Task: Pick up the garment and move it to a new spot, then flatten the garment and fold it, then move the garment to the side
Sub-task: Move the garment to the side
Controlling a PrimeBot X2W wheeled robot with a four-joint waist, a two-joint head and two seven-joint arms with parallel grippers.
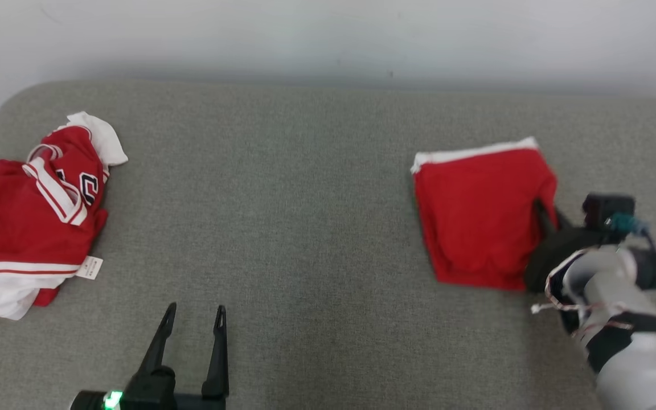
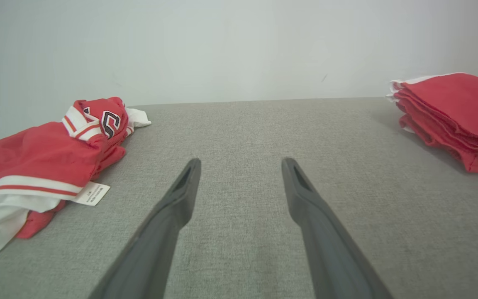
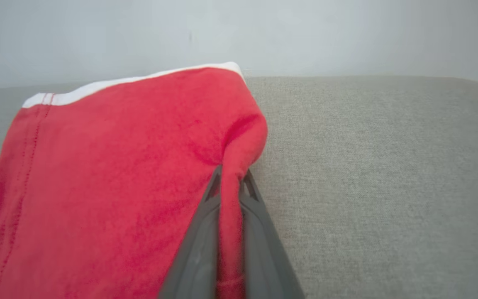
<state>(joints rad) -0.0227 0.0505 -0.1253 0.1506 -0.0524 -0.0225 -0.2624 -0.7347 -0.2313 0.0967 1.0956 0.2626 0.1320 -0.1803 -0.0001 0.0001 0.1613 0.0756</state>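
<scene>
A folded red garment (image 1: 479, 219) with a white band along its far edge lies on the right half of the grey surface (image 1: 305, 239). My right gripper (image 1: 543, 213) is shut on its right edge. In the right wrist view a pinched ridge of the red garment (image 3: 118, 178) runs between the two fingers of my right gripper (image 3: 230, 176). My left gripper (image 1: 194, 319) stands open over bare grey cloth at the lower left, apart from any fabric. In the left wrist view my left gripper (image 2: 241, 164) has its fingers spread, and the folded garment (image 2: 450, 116) shows at far right.
A crumpled red and white jersey pile (image 1: 32, 216) with a white label lies at the far left edge, seen too as the jersey pile (image 2: 44, 162) in the left wrist view. A pale wall (image 1: 328, 34) stands behind the surface, which has rounded corners.
</scene>
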